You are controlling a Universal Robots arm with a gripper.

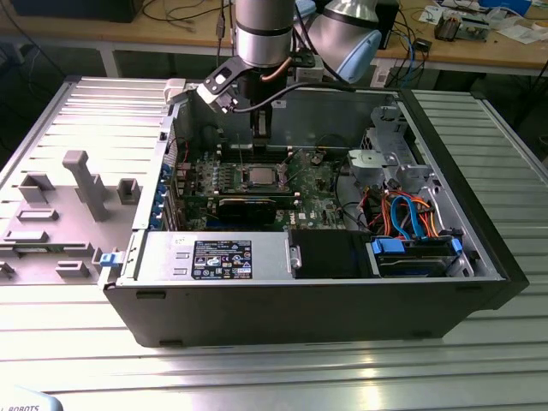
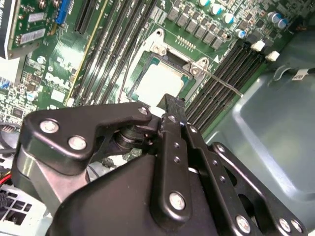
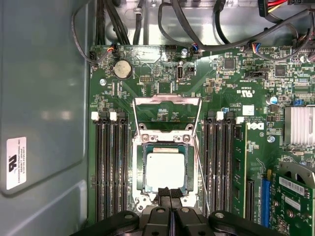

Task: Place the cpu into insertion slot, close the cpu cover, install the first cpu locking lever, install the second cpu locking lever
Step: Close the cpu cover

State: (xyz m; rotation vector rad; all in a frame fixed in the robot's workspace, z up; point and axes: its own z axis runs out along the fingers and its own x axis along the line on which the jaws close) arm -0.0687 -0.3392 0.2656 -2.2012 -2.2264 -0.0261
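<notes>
The cpu point(image 3: 166, 169) lies flat in the insertion slot point(image 3: 137, 167), its pale metal face up, in the middle of the green motherboard. It also shows in the second wrist view as the cpu point(image 2: 158, 81) and in the exterior view as the cpu point(image 1: 260, 176). The cpu cover point(image 3: 167, 101) stands raised at one side of the socket, and the board shows through its window. A thin wire lever point(image 3: 197, 162) runs along one side of the socket. My gripper point(image 3: 170, 192) hangs just above the socket's edge, fingers shut together with nothing between them. It appears too as the gripper point(image 2: 172, 104) and the gripper point(image 1: 259, 130).
Long black memory slots point(image 3: 110, 167) flank the socket on both sides. A long black card point(image 1: 247, 206) lies in front of it. The grey case wall point(image 3: 44, 98) is close by, with black cables point(image 3: 197, 29) behind. Drive bays with blue and orange cables point(image 1: 411, 218) are at the exterior view's right.
</notes>
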